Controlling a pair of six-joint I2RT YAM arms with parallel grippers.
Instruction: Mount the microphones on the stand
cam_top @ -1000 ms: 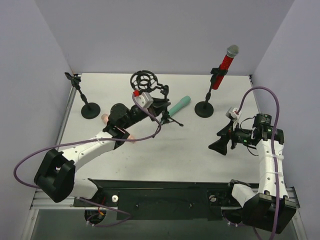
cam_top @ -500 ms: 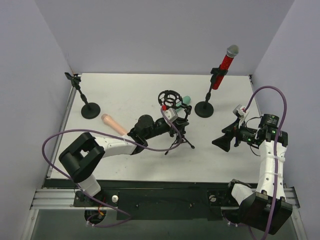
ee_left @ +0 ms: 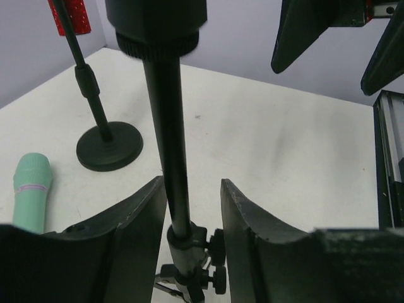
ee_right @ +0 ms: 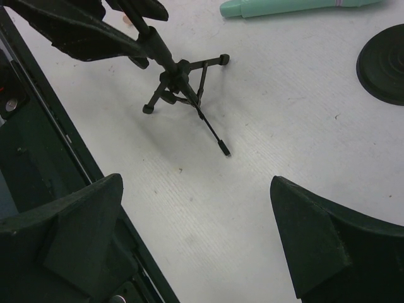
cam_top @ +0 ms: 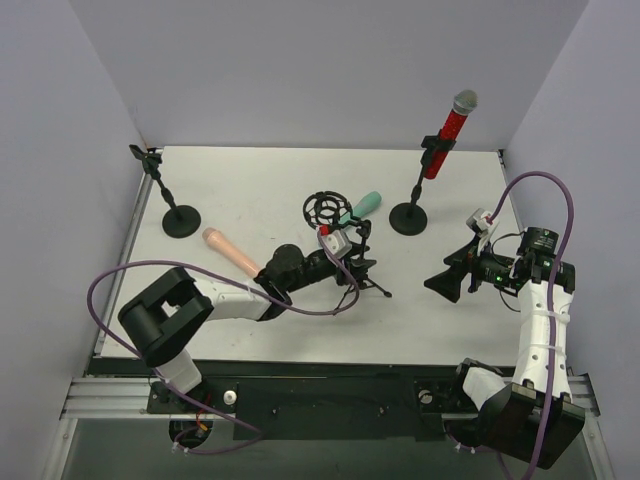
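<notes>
A black tripod stand [cam_top: 352,252] with a ring shock mount [cam_top: 325,209] stands on the table's middle; its legs show in the right wrist view [ee_right: 183,79]. My left gripper [cam_top: 358,262] [ee_left: 192,183] has its jaws narrowly open around the stand's pole [ee_left: 172,126]. The pole lies against the left finger, with a gap to the right one. The mint-green microphone [cam_top: 360,207] [ee_left: 30,192] [ee_right: 297,6] lies just behind the stand. The peach-pink microphone [cam_top: 230,249] lies to the left. The red microphone [cam_top: 446,128] sits clipped in the right stand [cam_top: 408,218]. My right gripper [cam_top: 442,285] [ee_right: 196,183] is wide open and empty.
An empty round-base stand [cam_top: 180,221] with a clip stands at the back left. The right stand's base [ee_left: 108,146] [ee_right: 385,63] is close behind the tripod. A black rail [cam_top: 320,385] runs along the near edge. Walls enclose the table.
My left arm brought the tripod stand nearer and slightly right to the table's middle. The peach-pink microphone came out from under the arm. The right gripper shifted slightly right.
</notes>
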